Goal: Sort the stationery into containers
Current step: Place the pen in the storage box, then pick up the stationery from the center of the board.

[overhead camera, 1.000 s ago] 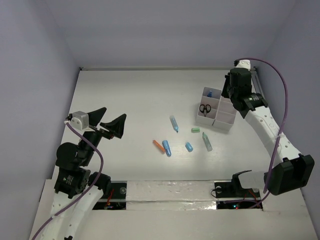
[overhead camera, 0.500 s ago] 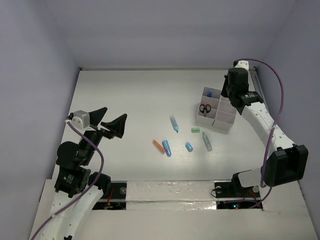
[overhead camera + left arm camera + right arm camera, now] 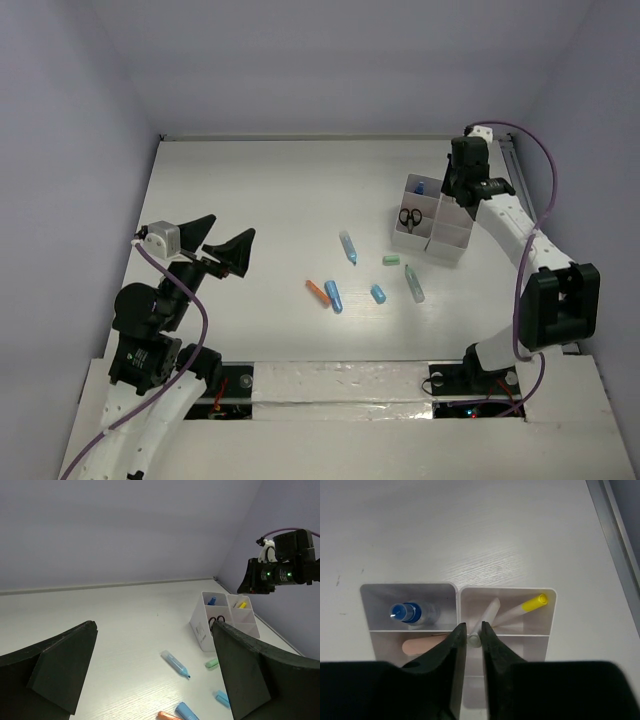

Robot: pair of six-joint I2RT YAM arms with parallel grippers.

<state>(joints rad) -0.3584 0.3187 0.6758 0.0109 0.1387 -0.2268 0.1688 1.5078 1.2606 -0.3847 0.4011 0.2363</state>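
Right gripper hangs above the white boxes, jaws almost closed, just letting go of a white pen. Inside sit a blue-capped bottle and white pens. Left gripper gapes wide, empty. Markers and a mint eraser lie loose on the table.

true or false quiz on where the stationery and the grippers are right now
1. The scissors lie on the bare table. False: they sit in a compartment of the white boxes.
2. The left gripper is open and empty. True.
3. The orange marker lies on the table beside a blue marker. True.
4. The blue-capped bottle lies among the markers. False: it stands in a box compartment.
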